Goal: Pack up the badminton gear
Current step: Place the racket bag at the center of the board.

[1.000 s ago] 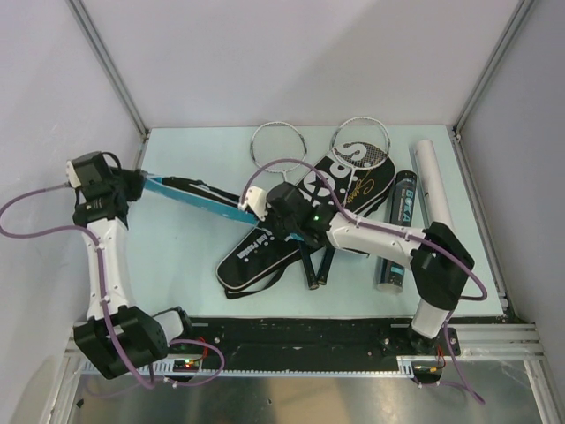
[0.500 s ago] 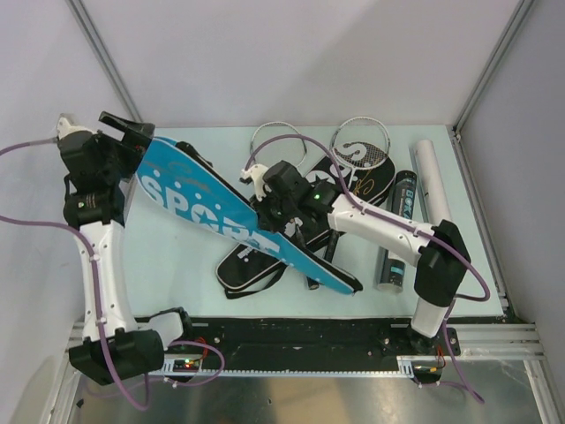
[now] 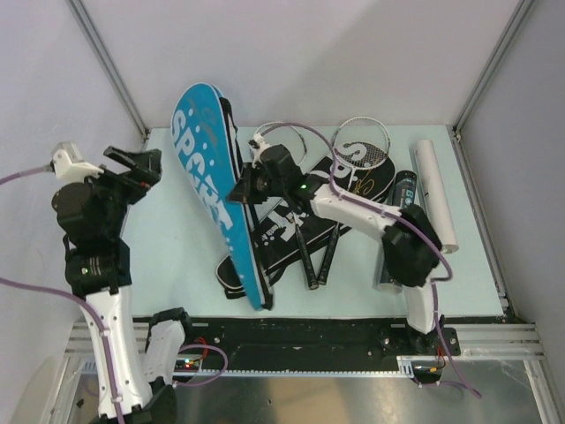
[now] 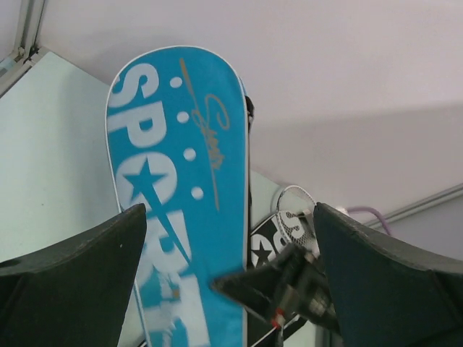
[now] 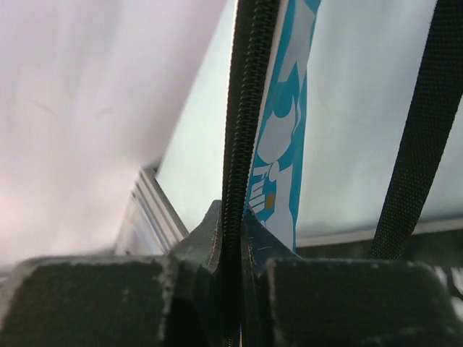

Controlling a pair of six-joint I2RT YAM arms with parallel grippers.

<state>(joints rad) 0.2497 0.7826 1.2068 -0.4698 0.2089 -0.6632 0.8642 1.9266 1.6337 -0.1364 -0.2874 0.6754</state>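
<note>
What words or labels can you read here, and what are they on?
"SPORT", white capitals, on the blue bag.
Gold script beside it: not legible.
"S", large and white, on the black bag; the rest is covered.
Gold script and small white print there: too blurred.
Label on the black tube: too small to read.

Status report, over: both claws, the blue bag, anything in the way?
Left claw open, apart from bag. Right claw shut on blue bag zipper edge, bag tilted up. Black bag and rackets lie below.
</note>
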